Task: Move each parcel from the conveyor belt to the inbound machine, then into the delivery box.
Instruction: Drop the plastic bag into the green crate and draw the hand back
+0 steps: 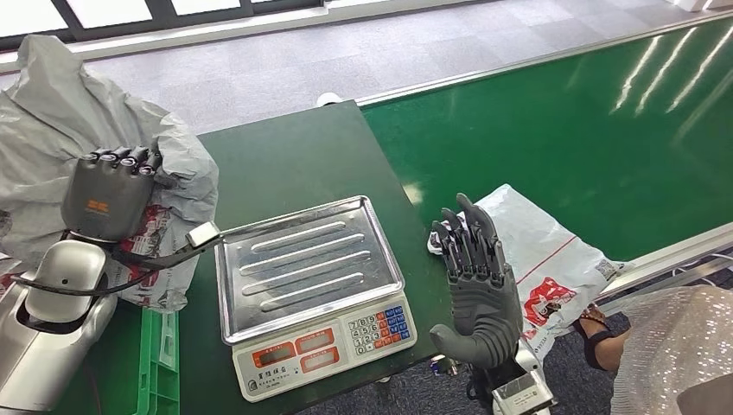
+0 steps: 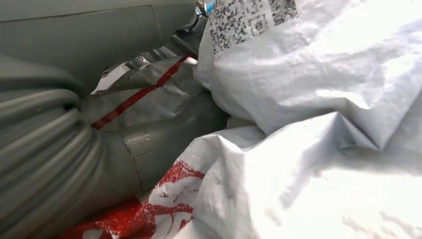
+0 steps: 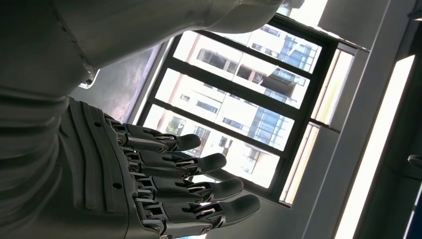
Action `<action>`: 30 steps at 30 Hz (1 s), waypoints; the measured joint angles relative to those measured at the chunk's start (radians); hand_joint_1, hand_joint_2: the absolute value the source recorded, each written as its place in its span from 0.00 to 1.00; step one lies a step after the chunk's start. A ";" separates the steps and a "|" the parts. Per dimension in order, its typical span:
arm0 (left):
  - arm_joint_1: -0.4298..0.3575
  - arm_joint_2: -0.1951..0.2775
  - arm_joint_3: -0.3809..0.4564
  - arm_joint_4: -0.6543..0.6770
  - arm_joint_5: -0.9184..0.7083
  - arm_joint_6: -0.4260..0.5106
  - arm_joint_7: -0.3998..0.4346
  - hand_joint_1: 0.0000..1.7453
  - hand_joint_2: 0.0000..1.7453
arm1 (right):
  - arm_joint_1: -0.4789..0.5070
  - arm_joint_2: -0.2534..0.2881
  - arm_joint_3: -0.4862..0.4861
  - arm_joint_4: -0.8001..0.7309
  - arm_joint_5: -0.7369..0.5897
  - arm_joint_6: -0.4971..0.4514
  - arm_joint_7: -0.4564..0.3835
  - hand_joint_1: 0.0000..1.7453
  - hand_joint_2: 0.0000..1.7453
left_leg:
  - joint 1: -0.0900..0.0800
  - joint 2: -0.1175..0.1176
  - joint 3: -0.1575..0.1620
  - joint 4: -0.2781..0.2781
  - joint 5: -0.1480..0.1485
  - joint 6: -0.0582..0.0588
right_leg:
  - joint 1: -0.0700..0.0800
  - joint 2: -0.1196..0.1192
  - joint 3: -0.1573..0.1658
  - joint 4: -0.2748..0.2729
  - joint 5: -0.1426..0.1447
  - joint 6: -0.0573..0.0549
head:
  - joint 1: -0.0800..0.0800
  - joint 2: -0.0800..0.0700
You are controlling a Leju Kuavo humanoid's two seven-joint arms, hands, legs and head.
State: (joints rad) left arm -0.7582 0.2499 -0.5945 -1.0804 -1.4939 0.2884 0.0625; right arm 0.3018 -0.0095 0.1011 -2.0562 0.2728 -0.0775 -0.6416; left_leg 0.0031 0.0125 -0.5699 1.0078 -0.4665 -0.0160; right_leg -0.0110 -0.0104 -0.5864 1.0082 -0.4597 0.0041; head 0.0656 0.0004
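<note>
From up at head height, I am looking at my left hand curling over a grey parcel at the delivery box, beside the scale. My right hand is hovering released, fingers apart, over a white parcel at the conveyor belt edge. I should be letting the grey one drop cleanly.

At my left wrist, a printed barcode label is showing, unreadable, with red print.

At my right wrist, my fingers are spreading, empty.

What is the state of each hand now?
Left hand: grips the grey parcel.
Right hand: open, holding nothing.
</note>
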 joint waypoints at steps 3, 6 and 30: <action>0.040 0.026 0.067 0.073 0.000 0.016 0.004 1.00 1.00 | 0.004 -0.003 0.000 0.000 -0.001 -0.003 -0.001 0.00 1.00 | 0.000 0.000 0.000 0.000 0.000 0.000 | 0.000 0.000 0.000 0.000 0.000 0.000 | 0.000 0.000; 0.089 0.062 0.127 0.146 0.000 0.043 0.009 1.00 1.00 | 0.005 -0.007 0.000 0.000 -0.003 -0.003 0.002 0.00 1.00 | 0.000 0.003 0.000 -0.001 -0.001 -0.001 | 0.000 0.003 -0.001 0.000 0.000 -0.001 | 0.000 0.000; 0.356 0.254 0.468 0.154 0.000 -0.021 -0.054 0.00 0.50 | -0.007 -0.020 -0.001 0.000 -0.003 -0.010 0.030 0.00 0.50 | 0.001 0.004 0.000 -0.001 -0.002 -0.002 | 0.001 0.005 -0.002 0.000 -0.001 -0.002 | 0.000 0.000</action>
State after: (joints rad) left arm -0.4024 0.5039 -0.1261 -0.9266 -1.4938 0.2670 0.0083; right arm 0.2953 -0.0298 0.0999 -2.0559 0.2695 -0.0876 -0.6119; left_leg 0.0042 0.0162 -0.5702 1.0070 -0.4681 -0.0183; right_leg -0.0100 -0.0059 -0.5886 1.0085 -0.4611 0.0022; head 0.0657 0.0004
